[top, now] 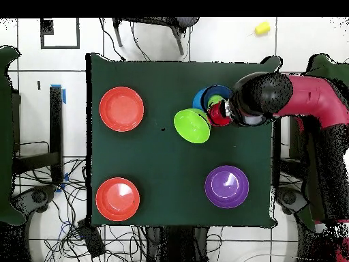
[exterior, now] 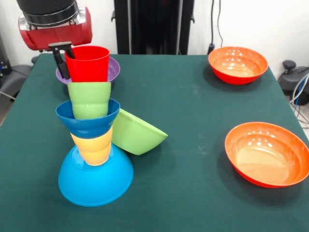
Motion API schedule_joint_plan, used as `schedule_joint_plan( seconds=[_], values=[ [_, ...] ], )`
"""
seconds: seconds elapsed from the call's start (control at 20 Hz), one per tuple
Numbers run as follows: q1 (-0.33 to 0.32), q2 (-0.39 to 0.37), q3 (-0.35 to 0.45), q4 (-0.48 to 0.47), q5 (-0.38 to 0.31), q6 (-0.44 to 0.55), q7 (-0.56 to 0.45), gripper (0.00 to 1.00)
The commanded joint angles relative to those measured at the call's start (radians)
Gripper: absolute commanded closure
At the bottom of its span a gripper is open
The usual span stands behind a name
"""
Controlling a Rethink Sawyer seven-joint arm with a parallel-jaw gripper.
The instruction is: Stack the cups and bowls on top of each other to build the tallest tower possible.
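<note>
A dark green desk (exterior: 193, 96) stands before a white wall (exterior: 251, 24), with a black upright panel (exterior: 154, 26) behind its far edge. From overhead, the floor (top: 225, 37) is of pale tiles with dark seams. Black cables (top: 102, 239) lie tangled round one end of the desk. A small yellow object (top: 262, 28) lies on the floor.

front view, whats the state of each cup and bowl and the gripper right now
light blue bowl: upside down, tower base
yellow cup: on that base
dark blue bowl: upright, above the yellow cup
green cup: upright, in the dark blue bowl
red cup: on top, gripper at its rim
green bowl: tipped against the tower
purple bowl: upright
two orange bowls: upright, empty
</note>
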Motion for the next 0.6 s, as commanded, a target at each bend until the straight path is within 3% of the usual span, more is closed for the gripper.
schedule_joint_plan(
  seconds=[0.05, 0.1, 0.45, 0.6],
  values=[
    [-0.044, -0.029, 0.006, 0.172, -0.143, -0.531, -0.018, 1.0],
    [-0.067, -0.026, 0.005, 0.221, -0.161, -0.663, 0.048, 1.0],
    [-0.048, 0.002, -0.051, 0.219, -0.093, -0.6, 0.013, 1.0],
    [-0.019, 0.008, -0.092, 0.199, -0.082, -0.514, -0.026, 1.0]
  ],
)
